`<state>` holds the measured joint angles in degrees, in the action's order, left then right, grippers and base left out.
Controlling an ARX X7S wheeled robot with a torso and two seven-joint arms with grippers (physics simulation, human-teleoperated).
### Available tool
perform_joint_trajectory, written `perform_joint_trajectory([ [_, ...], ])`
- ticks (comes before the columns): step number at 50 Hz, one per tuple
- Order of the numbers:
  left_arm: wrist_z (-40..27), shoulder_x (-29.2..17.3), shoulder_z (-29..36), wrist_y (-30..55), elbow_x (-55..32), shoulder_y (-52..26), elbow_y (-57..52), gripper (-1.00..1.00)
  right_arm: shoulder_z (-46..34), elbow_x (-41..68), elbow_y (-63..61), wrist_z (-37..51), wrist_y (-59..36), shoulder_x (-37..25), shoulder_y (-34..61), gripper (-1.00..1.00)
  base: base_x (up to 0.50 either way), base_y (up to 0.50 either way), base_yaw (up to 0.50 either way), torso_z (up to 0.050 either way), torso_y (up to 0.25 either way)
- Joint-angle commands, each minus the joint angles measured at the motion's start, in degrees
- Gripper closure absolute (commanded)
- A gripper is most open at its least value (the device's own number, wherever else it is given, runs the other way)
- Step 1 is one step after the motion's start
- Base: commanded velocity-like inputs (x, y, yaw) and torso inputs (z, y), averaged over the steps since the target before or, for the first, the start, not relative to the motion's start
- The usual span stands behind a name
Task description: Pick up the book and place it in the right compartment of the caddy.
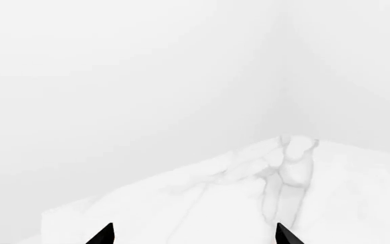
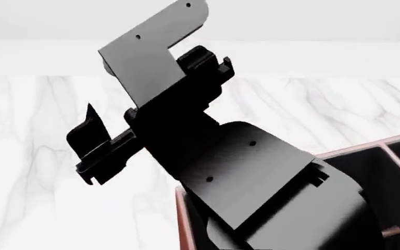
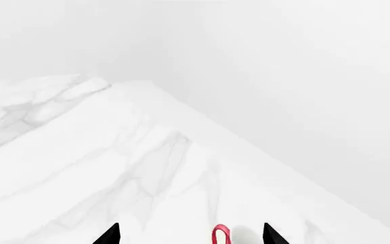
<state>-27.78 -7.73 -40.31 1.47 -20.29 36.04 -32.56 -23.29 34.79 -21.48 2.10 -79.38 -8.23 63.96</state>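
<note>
Both grippers stand spread and empty: left gripper [image 1: 193, 235] and right gripper [image 3: 191, 234] hover over the marble table [image 1: 330, 203]. The caddy [image 2: 182, 219] sits near right. The book is unseen; likely stiff, heavy, best pinched across its covers.

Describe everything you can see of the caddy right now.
Only part of the caddy shows, at the head view's lower edge, mostly hidden behind a black arm. Visible are a reddish-brown wall with a pale pinkish rim, a black interior and one divider at the right. It sits on the marble table. Its contents cannot be seen.
</note>
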Motion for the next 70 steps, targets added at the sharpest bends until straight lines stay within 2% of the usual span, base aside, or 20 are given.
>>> perform_joint_trajectory([
  [1, -0.12, -0.09, -0.12, -0.14, -0.16, 0.07, 0.06, -1.0, -13.06, 8.84, -0.51, -14.83, -3.91, -1.5, 3.81, -1.0, 0.0, 0.0, 0.0, 0.0, 0.0],
  [10, -0.3, -0.1, -0.43, -0.28, -0.47, 0.5, -0.27, -1.0, -13.91, 13.18, -4.73, -18.9, -2.1, -1.98, 3.62, -1.0, 0.0, 0.0, 0.0, 0.0, 0.0],
  [18, -0.36, -0.17, -0.49, -0.44, -0.68, 0.68, -0.23, -1.0, -19.2, 14.37, -8.89, -22.89, 0.69, -3.76, 4.09, -1.0, 0.0, 0.0, 0.0, 0.0, 0.0],
  [30, -0.55, -0.35, -0.33, -0.13, -0.54, 0.62, -0.47, -1.0, -21.09, 15.73, -9.66, -24.44, 1.62, -4.48, 4.35, -1.0, 0.0, 0.0, 0.0, 0.0, 0.0],
  [44, -0.68, -0.44, -0.13, -0.03, -0.35, 0.63, -0.68, -1.0, -25.17, 12.46, -6.32, -25.77, 6.07, -5.55, 3.77, -1.0, 0.0, 0.0, 0.0, 0.0, 0.0],
  [53, -0.73, -0.38, -0.2, -0.01, -0.43, 0.82, -0.93, -1.0, -32.06, 7.74, -1.7, -26.83, 10.51, -4.42, 2.14, -1.0, 0.0, 0.0, 0.0, 0.0, 0.0],
  [70, -0.88, -0.46, 0.17, 0.14, -0.18, 0.68, -1.04, -1.0, -39.15, 2.37, 9.11, -31.49, 19.15, -2.18, 1.16, -1.0, 0.0, 0.0, 0.0, 0.0, 0.0],
])
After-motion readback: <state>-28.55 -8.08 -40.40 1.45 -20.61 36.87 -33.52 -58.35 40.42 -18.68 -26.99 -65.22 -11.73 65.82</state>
